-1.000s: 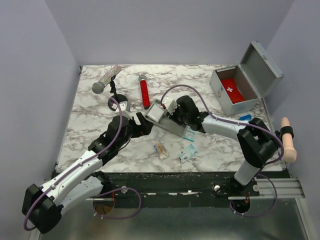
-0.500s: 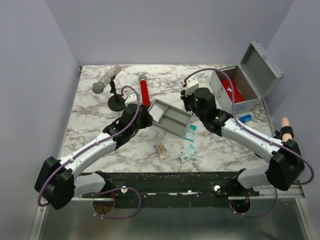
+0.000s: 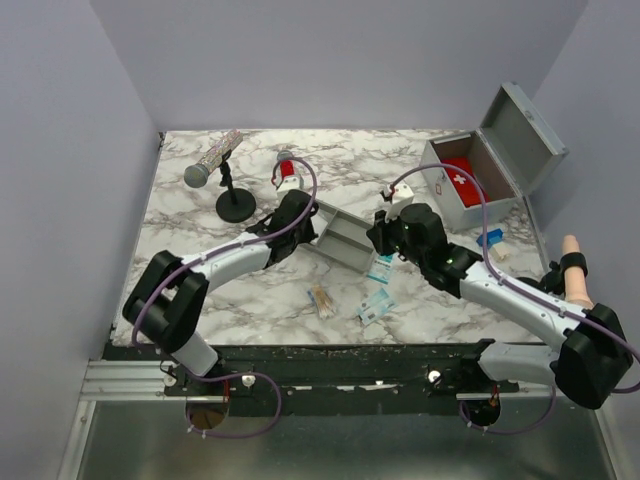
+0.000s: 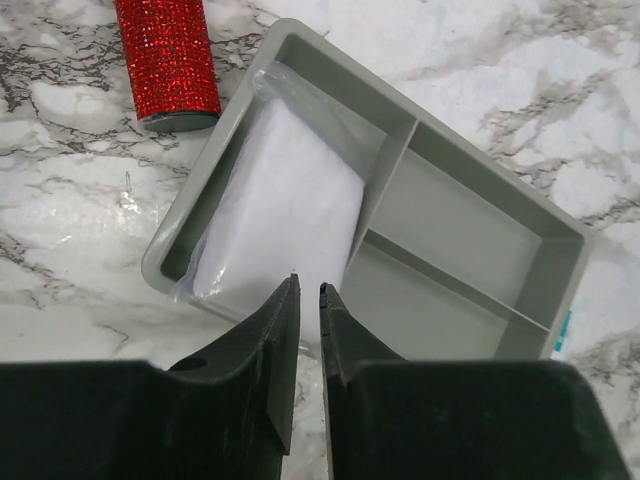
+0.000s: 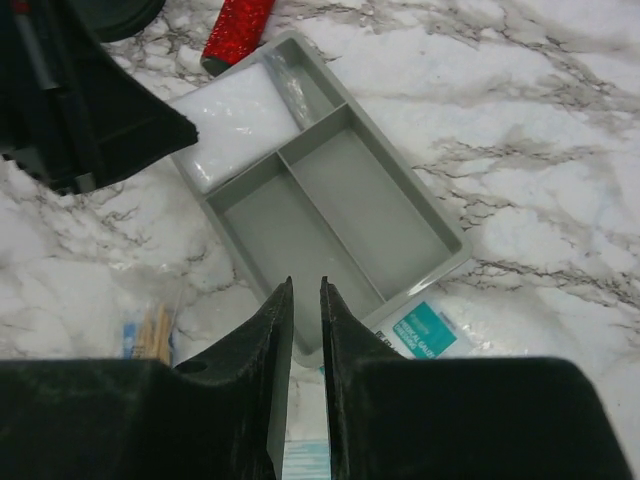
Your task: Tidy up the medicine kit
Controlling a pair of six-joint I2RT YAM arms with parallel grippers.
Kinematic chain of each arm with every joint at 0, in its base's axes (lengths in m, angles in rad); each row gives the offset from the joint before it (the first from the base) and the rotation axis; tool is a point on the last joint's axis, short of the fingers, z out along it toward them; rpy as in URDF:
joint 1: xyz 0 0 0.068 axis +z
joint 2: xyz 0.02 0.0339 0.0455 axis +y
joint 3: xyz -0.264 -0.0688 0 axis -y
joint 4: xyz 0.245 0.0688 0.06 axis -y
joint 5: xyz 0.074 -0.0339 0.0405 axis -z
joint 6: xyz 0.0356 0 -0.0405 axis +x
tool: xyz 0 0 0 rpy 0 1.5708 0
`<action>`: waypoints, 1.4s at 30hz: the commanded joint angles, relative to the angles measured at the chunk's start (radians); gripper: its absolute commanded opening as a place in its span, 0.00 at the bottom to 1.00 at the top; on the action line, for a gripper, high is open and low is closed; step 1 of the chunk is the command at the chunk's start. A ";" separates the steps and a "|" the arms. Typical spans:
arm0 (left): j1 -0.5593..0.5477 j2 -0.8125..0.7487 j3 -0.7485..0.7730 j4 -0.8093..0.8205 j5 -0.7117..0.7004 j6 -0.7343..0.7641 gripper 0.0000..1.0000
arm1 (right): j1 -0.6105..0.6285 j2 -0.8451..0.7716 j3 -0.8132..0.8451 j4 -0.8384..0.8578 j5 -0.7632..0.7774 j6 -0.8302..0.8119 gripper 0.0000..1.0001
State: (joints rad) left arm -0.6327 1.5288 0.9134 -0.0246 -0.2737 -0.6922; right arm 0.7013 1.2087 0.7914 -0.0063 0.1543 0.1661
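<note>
The medicine kit (image 3: 447, 196) stands open at the back right, lid up, with a red white-cross pouch (image 3: 462, 183) inside. Its grey divided tray (image 3: 345, 242) (image 4: 470, 230) (image 5: 330, 200) lies on the marble mid-table. A white wrapped packet (image 4: 280, 220) (image 5: 235, 120) fills one end compartment; the other two are bare. My left gripper (image 3: 305, 213) (image 4: 307, 282) hovers over the tray's packet end. My right gripper (image 3: 384, 237) (image 5: 305, 282) hangs over the opposite end. Both stand open by only a narrow slit, with nothing between the fingers.
A red glitter cylinder (image 4: 168, 55) (image 5: 238, 25) lies just beyond the tray. A microphone on a black stand (image 3: 233, 205) is at the back left. A teal gauze packet (image 3: 380, 268) (image 5: 425, 330), more packets (image 3: 375, 306) and wooden sticks (image 3: 322, 298) lie in front.
Both grippers' jaws have narrowed, the left one from wide open. The left arm has reached forward to the tray's far-left end. The right arm has swung to the tray's right end.
</note>
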 commanded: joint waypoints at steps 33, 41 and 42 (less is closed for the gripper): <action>-0.039 -0.340 -0.118 0.089 0.051 -0.035 0.87 | -0.031 -0.114 0.092 -0.216 -0.059 0.251 0.81; -0.061 -0.754 -0.375 -0.089 -0.128 -0.200 0.99 | -0.060 -0.196 0.042 -0.322 0.099 0.268 0.01; -0.062 -0.794 -0.387 -0.121 -0.148 -0.211 0.99 | -0.065 -0.210 0.025 -0.330 0.088 0.257 0.01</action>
State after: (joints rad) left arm -0.6895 0.8948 0.5846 -0.0082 -0.2916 -0.7975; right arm 0.6537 1.0771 0.8700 -0.2626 0.1776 0.4183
